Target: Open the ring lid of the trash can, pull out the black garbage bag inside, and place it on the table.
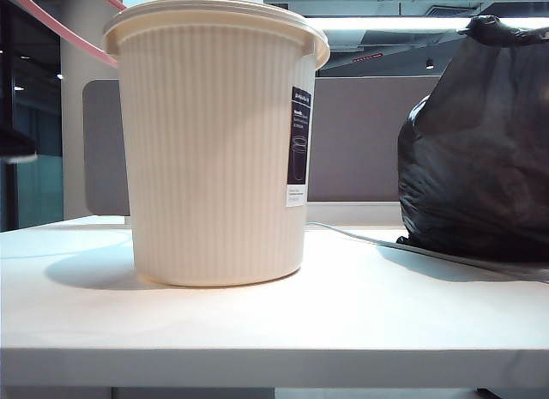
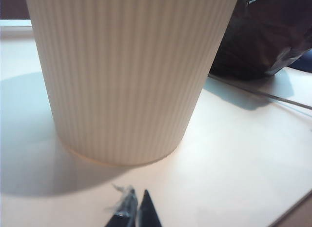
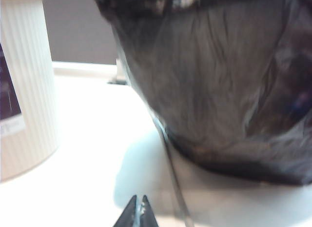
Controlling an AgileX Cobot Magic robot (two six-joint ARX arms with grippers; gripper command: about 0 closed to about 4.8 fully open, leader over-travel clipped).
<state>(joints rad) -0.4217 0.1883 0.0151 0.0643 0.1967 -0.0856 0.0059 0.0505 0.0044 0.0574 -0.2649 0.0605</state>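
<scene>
The cream ribbed trash can [image 1: 214,150] stands upright on the white table [image 1: 257,322], its dark label facing right. The cream ring lid sits on the can's rim. On the table to the right sits the black garbage bag [image 1: 480,142], bulging and knotted on top. Neither gripper shows in the exterior view. My left gripper [image 2: 136,200] is shut, low over the table just in front of the can [image 2: 126,75], with a pale wisp stuck to one fingertip. My right gripper [image 3: 138,201] is shut, short of the bag [image 3: 219,80].
A pale cable [image 1: 360,236] runs across the table from behind the can to under the bag, passing near my right gripper [image 3: 170,168]. A grey partition [image 1: 360,142] stands behind the table. The table's thick front edge [image 1: 274,365] is close to the camera.
</scene>
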